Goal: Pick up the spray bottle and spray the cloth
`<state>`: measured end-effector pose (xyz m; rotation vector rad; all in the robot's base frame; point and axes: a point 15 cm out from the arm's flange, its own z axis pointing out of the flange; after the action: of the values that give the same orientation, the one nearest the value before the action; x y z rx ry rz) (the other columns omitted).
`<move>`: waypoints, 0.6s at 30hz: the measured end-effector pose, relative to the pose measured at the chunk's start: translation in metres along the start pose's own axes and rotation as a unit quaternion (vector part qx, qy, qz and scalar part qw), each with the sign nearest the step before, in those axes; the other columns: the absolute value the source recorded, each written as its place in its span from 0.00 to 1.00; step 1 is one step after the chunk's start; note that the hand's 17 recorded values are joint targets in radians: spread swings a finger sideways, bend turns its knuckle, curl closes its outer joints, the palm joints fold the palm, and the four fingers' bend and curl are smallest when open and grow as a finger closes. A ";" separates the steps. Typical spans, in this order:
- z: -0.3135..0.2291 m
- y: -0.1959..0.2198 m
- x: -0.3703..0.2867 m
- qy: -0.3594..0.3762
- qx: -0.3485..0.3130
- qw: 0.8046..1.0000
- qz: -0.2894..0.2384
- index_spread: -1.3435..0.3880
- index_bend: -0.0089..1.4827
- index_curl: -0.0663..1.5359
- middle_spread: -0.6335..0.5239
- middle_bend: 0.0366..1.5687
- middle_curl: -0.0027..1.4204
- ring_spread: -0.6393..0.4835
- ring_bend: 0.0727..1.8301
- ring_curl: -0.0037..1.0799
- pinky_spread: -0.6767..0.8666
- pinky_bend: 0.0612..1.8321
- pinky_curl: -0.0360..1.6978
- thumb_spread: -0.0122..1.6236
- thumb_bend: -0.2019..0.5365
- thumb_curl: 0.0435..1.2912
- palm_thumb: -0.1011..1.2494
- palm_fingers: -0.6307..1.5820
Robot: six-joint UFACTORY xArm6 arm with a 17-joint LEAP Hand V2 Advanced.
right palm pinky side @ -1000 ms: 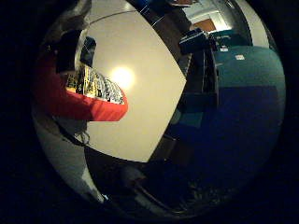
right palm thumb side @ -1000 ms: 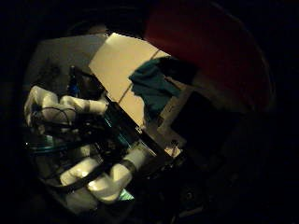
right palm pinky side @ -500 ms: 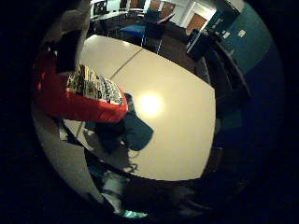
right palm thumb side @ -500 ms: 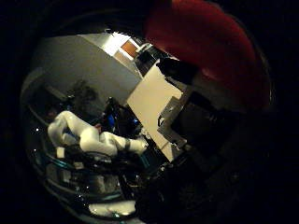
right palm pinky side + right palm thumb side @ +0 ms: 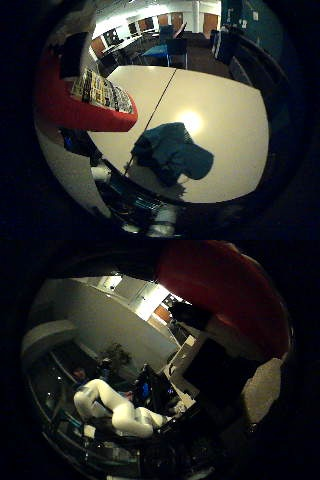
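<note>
The red spray bottle (image 5: 72, 108), with a printed label, lies close against the palm and fills one side of the little finger side palm view. Its red body (image 5: 222, 285) also fills a corner of the thumb side palm view, with a black part beside it. White robot arm links show there, away from the bottle, and the bottle is held off the table. The teal-blue cloth (image 5: 175, 152) lies crumpled on the white table (image 5: 235, 110), below and away from the bottle.
The table has a seam running down its middle and a bright light reflection next to the cloth. Chairs and further tables (image 5: 160, 48) stand beyond its far end. A wall and a lit doorway (image 5: 150, 305) show in the thumb side palm view.
The camera has swung with the hand: the cloth has come fully into the little finger side palm view, and more of the room shows. The bottle stays fixed against the palm.
</note>
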<state>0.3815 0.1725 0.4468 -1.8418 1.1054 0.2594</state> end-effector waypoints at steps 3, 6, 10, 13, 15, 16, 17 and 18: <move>0.014 0.001 -0.009 -0.014 0.000 1.000 -0.008 0.68 0.84 0.48 0.46 0.88 0.48 0.42 0.80 0.57 0.31 0.57 0.68 0.67 0.26 0.43 0.87 0.82; 0.028 0.006 -0.011 -0.023 -0.004 1.000 -0.009 0.68 0.84 0.48 0.46 0.88 0.48 0.42 0.80 0.57 0.31 0.57 0.69 0.67 0.26 0.43 0.86 0.82; 0.046 0.010 -0.018 -0.040 -0.003 0.999 -0.014 0.68 0.84 0.48 0.46 0.88 0.48 0.42 0.80 0.57 0.31 0.57 0.69 0.67 0.26 0.43 0.86 0.82; 0.060 0.013 -0.020 -0.053 -0.011 0.998 -0.014 0.68 0.84 0.48 0.46 0.88 0.48 0.42 0.80 0.57 0.31 0.57 0.69 0.67 0.26 0.44 0.86 0.82; 0.069 0.016 -0.022 -0.060 -0.019 0.998 -0.016 0.68 0.84 0.48 0.46 0.88 0.48 0.42 0.80 0.57 0.31 0.57 0.69 0.67 0.26 0.44 0.86 0.82; 0.073 0.017 -0.022 -0.063 -0.021 0.998 -0.015 0.68 0.84 0.48 0.46 0.88 0.48 0.42 0.80 0.57 0.31 0.57 0.69 0.67 0.26 0.44 0.86 0.82; 0.079 0.018 -0.022 -0.065 -0.024 0.997 -0.017 0.68 0.84 0.48 0.46 0.88 0.48 0.42 0.80 0.57 0.31 0.57 0.69 0.67 0.26 0.44 0.86 0.82; 0.083 0.018 -0.022 -0.065 -0.025 0.997 -0.020 0.68 0.84 0.48 0.46 0.88 0.48 0.42 0.80 0.57 0.31 0.56 0.70 0.67 0.26 0.44 0.86 0.82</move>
<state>0.3765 0.2490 0.4039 -1.8613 0.9803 0.3820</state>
